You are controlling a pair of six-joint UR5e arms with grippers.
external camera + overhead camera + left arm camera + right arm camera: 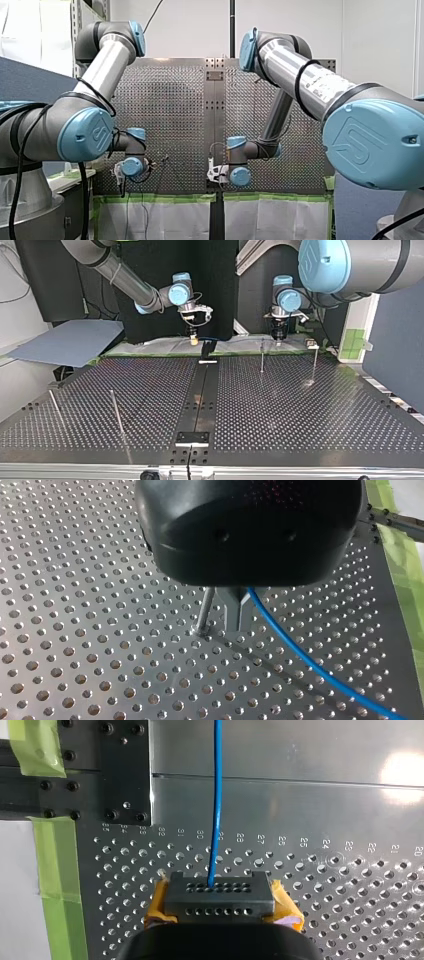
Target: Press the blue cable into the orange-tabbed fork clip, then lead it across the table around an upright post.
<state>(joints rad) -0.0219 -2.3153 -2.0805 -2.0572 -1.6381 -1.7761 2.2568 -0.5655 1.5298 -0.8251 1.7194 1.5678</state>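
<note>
Across the front view, both arms reached low over the table [170, 100]; nothing more could be judged there. Top view: left gripper [276, 337] hung near a post [261, 356], right gripper [193, 341] by the centre rail [202, 390]. Left wrist view: fingers [234, 611] pressed together, apparently pinching the cable [310, 665], just beside the post. Right wrist view: cable ran taut to a holed block [220, 897]; grip indeterminate, clip unidentified. Risk judged: fingers striking the post, or tension pulling the cable free.

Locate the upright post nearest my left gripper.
In the left wrist view the post stands beside my left gripper, the blue cable passing the gripper's other side.
</note>
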